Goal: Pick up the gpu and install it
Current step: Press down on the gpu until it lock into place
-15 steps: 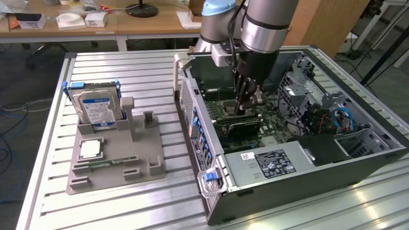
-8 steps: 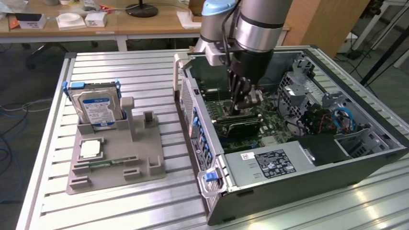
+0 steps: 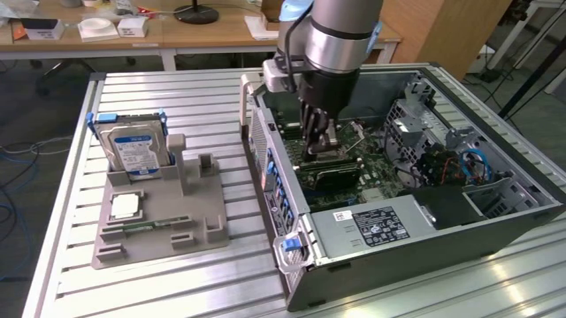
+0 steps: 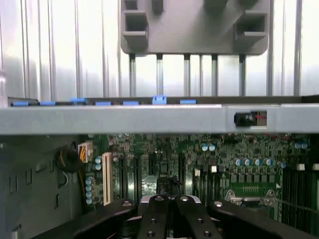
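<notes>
The gpu (image 3: pixel 335 173) sits down inside the computer case (image 3: pixel 442 218), on the motherboard (image 4: pixel 224 159). The gripper (image 3: pixel 320 140) stands just above it with fingers pinched together. I'd say seating wants a straight downward press, square to the slot, no tilt.

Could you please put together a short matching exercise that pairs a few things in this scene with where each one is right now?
Things:
1. gripper
2. gpu
3. hard drive
4. grey holder tray

Places:
A. standing upright in the tray on the exterior view's left
B. lying flat on the slatted table beside the open computer case
C. shut, reaching down inside the case
D. on the motherboard inside the case, just under the gripper

Pairs: 1-C, 2-D, 3-A, 4-B
</notes>
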Robot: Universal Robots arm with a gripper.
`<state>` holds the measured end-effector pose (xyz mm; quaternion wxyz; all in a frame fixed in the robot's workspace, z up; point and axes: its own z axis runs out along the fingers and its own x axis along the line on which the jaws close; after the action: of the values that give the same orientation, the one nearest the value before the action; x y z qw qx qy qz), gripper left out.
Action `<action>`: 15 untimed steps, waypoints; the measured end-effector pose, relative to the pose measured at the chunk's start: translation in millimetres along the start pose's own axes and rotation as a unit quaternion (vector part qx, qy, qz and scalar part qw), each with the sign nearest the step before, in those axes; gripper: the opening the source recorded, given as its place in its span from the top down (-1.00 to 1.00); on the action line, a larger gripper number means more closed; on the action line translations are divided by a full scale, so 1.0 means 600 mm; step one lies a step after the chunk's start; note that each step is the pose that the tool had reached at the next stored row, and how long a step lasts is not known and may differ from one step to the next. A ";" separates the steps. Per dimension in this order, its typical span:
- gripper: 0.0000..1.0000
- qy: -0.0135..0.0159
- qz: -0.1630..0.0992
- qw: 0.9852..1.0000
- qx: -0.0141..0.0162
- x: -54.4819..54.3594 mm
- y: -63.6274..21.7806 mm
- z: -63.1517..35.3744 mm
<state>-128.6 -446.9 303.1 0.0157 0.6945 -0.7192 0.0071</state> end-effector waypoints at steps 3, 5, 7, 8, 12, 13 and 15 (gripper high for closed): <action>0.79 0.000 0.000 1.000 -0.001 0.001 0.019 0.002; 0.79 0.000 0.000 1.000 -0.001 0.001 0.035 0.004; 0.79 0.000 0.000 1.000 -0.001 0.001 0.039 0.004; 0.79 0.000 0.000 1.000 -0.001 0.001 0.039 0.004; 0.79 0.000 0.000 1.000 0.000 0.002 0.047 0.004; 0.79 0.000 0.000 1.000 0.000 0.002 0.048 0.004; 0.79 0.000 0.000 1.000 0.000 0.003 0.049 0.004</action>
<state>-158.4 -447.6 300.9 0.0159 0.6945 -0.7192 0.0069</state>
